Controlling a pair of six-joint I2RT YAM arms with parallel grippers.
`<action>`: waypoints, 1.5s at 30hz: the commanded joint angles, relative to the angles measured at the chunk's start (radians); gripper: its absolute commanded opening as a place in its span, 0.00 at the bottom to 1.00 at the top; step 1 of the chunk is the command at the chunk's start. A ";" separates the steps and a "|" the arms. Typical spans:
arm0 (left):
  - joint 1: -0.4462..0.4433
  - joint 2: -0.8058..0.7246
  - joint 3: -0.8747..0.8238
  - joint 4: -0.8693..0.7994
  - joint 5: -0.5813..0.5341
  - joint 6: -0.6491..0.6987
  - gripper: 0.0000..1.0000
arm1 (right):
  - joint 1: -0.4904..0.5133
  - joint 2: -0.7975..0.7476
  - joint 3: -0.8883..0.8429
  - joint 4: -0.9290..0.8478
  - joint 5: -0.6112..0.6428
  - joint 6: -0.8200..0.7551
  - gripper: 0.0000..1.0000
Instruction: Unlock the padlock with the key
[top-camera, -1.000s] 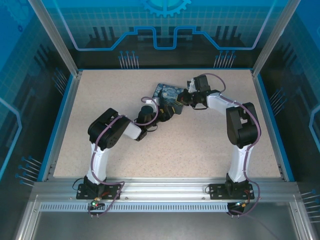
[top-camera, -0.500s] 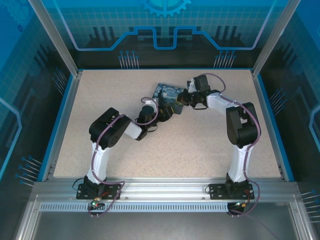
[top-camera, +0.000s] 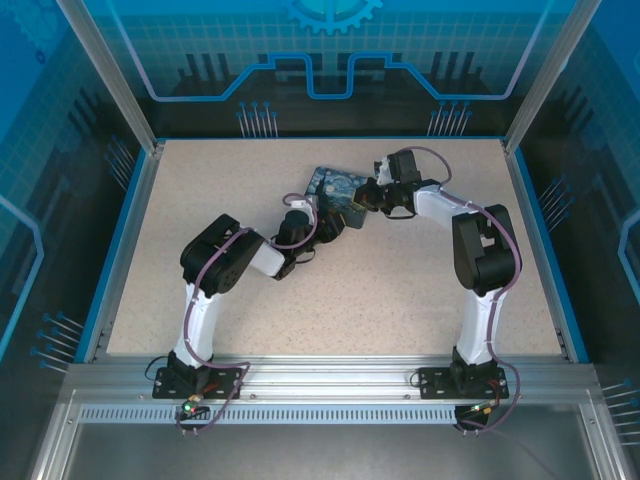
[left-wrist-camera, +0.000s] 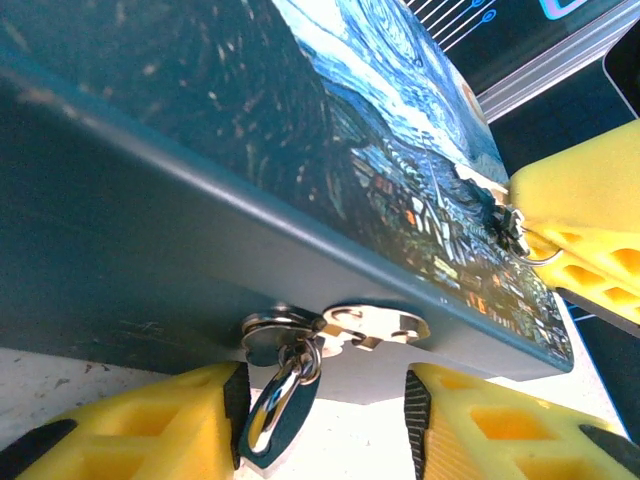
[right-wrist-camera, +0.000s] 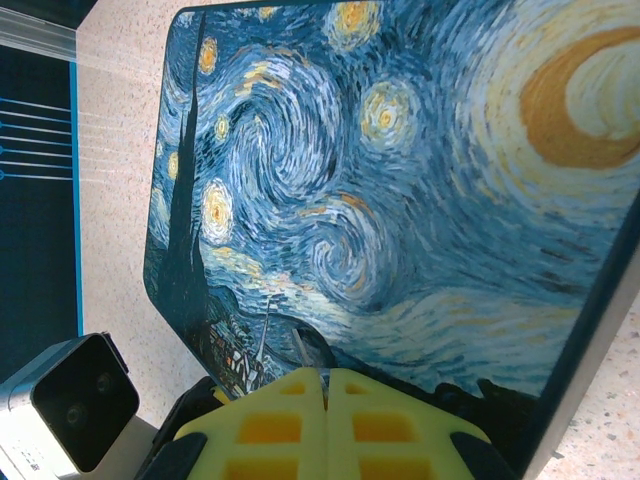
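The speckled counter fills the floor of the blue-walled cell, and both arms reach in from its near edge to meet at one spot toward the back. The left arm bends low and comes in from the near left side, while the right arm arcs over from the right. Between them sits the rectangular tin, its lid painted in blue and yellow swirls. The left claw is down at the tin's front wall with its yellow foam fingers spread either side of the latch area. The right claw hovers at the edge of the lid with its two yellow pads pressed together, pinching a small metal sliver. On the tin's front wall a silvery hasp lies flat under the lid's rim. The padlock hangs from it by its shiny shackle loop, dark body downward, sitting between the left claw's fingers, close against one finger and well clear of the other. The key pokes out from between the right claw's pads, a thin dark sliver over the painted lid near its edge.
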 joint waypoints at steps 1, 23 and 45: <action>0.003 0.029 0.007 -0.021 -0.008 0.011 0.45 | -0.011 0.043 0.004 -0.059 0.004 -0.013 0.00; -0.009 0.018 0.049 -0.153 -0.027 0.052 0.31 | -0.012 0.048 0.001 -0.054 -0.001 -0.009 0.00; -0.016 0.018 0.069 -0.192 -0.040 0.053 0.14 | -0.014 0.042 0.001 -0.056 -0.005 -0.008 0.00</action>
